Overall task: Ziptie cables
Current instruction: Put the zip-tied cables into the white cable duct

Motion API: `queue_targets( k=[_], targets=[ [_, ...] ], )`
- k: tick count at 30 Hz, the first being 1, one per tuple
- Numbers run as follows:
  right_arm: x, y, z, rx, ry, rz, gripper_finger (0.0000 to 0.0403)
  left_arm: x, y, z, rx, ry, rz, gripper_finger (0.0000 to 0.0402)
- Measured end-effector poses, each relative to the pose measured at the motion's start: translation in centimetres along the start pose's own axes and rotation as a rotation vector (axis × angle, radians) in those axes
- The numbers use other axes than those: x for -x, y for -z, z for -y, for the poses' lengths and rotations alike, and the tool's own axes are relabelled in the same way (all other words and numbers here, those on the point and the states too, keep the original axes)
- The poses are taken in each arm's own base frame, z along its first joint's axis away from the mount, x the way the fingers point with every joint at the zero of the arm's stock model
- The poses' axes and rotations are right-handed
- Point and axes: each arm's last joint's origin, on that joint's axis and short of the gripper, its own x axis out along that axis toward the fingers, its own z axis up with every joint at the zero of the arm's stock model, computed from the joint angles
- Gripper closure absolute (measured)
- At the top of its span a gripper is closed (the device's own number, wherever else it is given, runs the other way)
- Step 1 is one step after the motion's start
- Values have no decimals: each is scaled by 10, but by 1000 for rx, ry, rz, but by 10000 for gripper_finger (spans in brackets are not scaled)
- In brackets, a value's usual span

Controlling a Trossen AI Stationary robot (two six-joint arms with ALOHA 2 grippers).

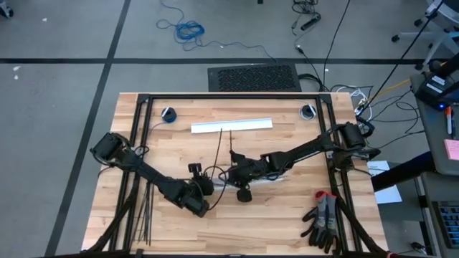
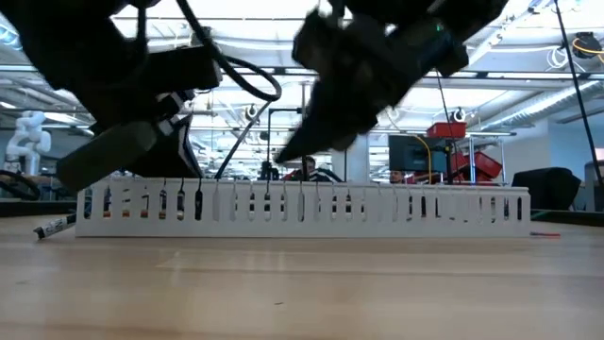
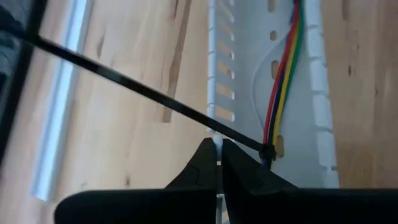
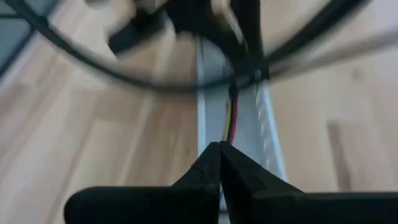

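Near table centre in the high view, left gripper [image 3: 219, 163] with both fingers pressed together on a rib of the white slotted channel [image 3: 249, 74], right gripper [image 4: 219, 163] shut on nothing, moving above the channel's middle. Cables, red, blue, yellow and green, laid inside the channel, cinched by 1 ziptie [image 3: 130, 87] with tail slanting toward 10 o'clock. Spare zipties [image 1: 145, 215] at 7 o'clock on the table [image 1: 287, 215], gloves [image 1: 324, 218] at 4 o'clock.
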Motion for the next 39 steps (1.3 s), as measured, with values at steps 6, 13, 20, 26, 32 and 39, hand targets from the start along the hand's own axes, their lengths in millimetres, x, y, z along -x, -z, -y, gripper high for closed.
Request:
queue_targets(
  k=[6,13,20,26,32,39],
  targets=[
    [1,-9,12,70,-24,81,403,2,1,5,-139,-19,38,396],
    [-13,-6,29,97,-95,138,403,1,1,5,-154,-19,43,396],
    [-20,-5,30,123,-129,185,403,1,0,5,-152,-18,46,396],
    [-28,-8,31,143,-127,188,403,1,0,5,-148,-16,51,396],
    [-35,-10,37,156,-111,193,403,1,0,6,-148,-15,52,396],
    [-43,-3,53,140,-79,192,403,1,0,6,-147,-14,54,396]
  ],
)
